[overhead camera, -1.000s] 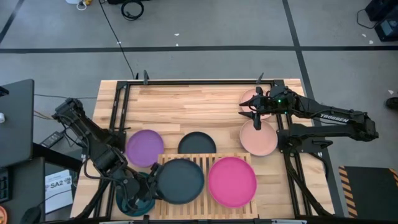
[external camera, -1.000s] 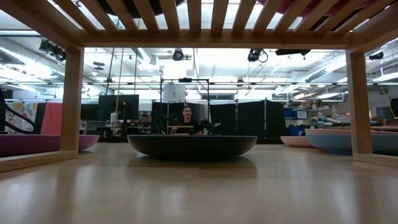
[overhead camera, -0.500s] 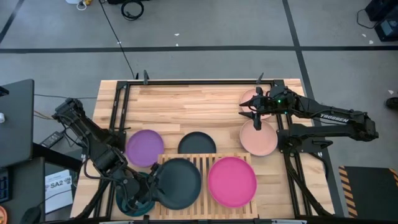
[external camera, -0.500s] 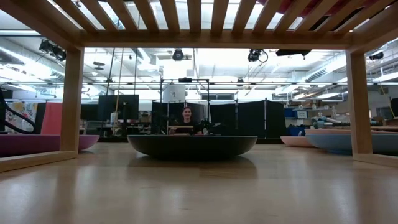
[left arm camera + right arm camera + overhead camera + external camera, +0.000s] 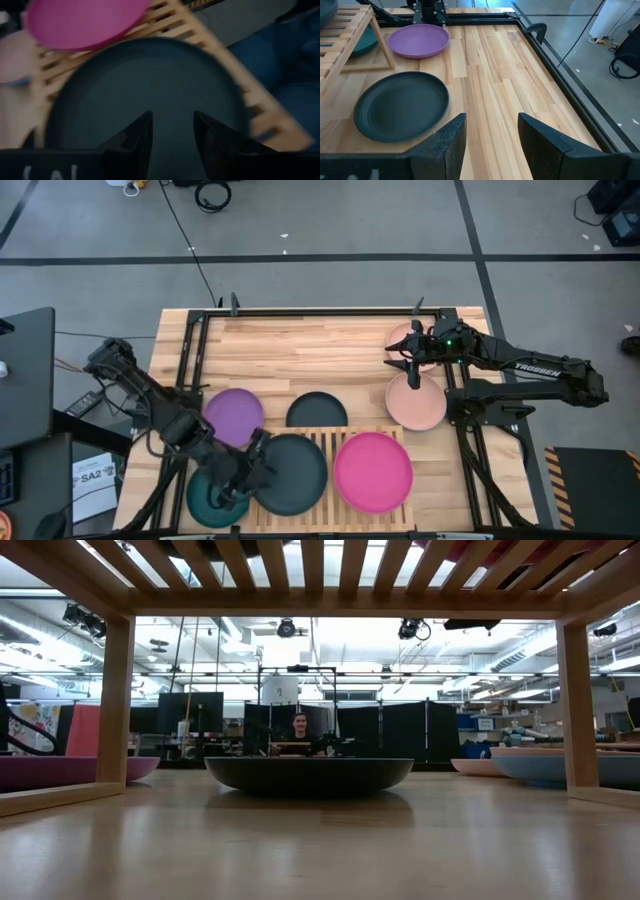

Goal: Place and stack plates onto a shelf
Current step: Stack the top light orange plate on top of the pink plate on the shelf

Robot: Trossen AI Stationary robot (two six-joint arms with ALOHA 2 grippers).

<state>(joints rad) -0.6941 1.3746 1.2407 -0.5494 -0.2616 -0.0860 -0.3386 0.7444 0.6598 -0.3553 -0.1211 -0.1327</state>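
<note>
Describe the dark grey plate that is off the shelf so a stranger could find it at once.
Start at the slatted wooden shelf along the table's near edge. Just behind it, the dark grey plate lies flat on the planks between the purple plate and the pale pink plate. Its dark twin rests on the shelf.

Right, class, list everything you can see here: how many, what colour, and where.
Round matte dark grey plates: two; one on the shelf's left half, one on the table behind the shelf.
Round magenta plate: one, on the shelf's right half.
Round purple plate: one, on the table left of the shelf.
Round teal plate: one, at the table's front left corner, partly under the left arm.
Round pale pink plates: two, at the table's right; one clear, one partly under the right arm.
Light wooden slatted shelf: one, front centre.
Plank table: one, light wood.
Person: one, far behind the table.
Left pincer: open, over the shelf's dark grey plate.
Right pincer: open, above the left edge of the far pink plate.
</note>
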